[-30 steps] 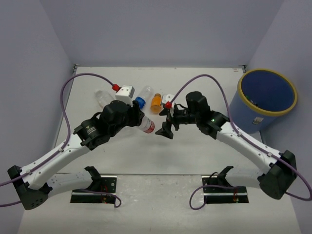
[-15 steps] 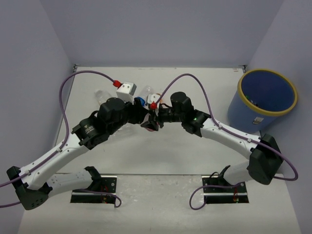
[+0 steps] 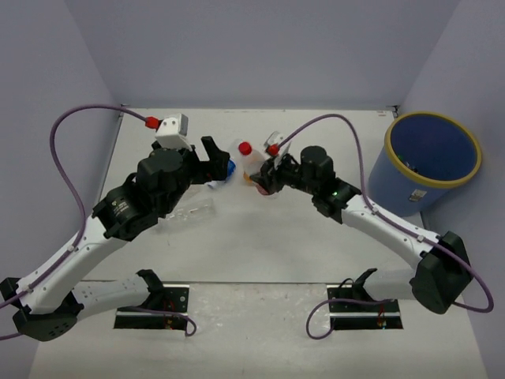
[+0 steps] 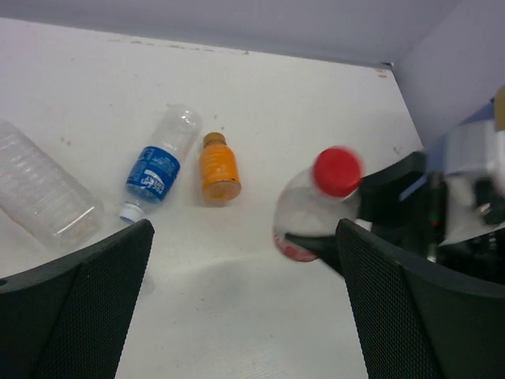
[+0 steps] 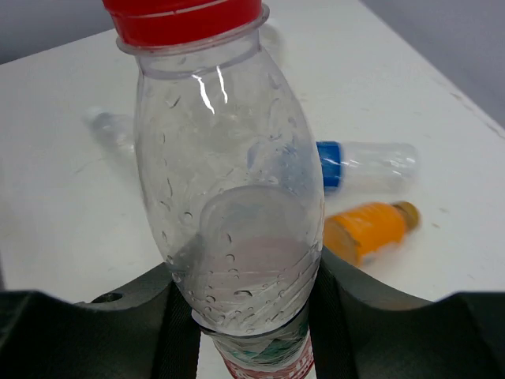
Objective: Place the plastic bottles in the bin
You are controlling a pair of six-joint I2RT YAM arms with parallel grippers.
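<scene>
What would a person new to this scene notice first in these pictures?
The red-capped clear bottle, gripped by the right claw near the middle of the table. The big blue bin with a yellow rim stands at the far right. The left claw, facing the bottle, is open and empty.

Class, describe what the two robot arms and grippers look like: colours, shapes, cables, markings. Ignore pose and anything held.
The left arm and right arm both have white links, black joint housings and black bases. A purple cable loops along each to a red plug at a white wrist camera box. The fingers are black with mesh-textured pads.
</scene>
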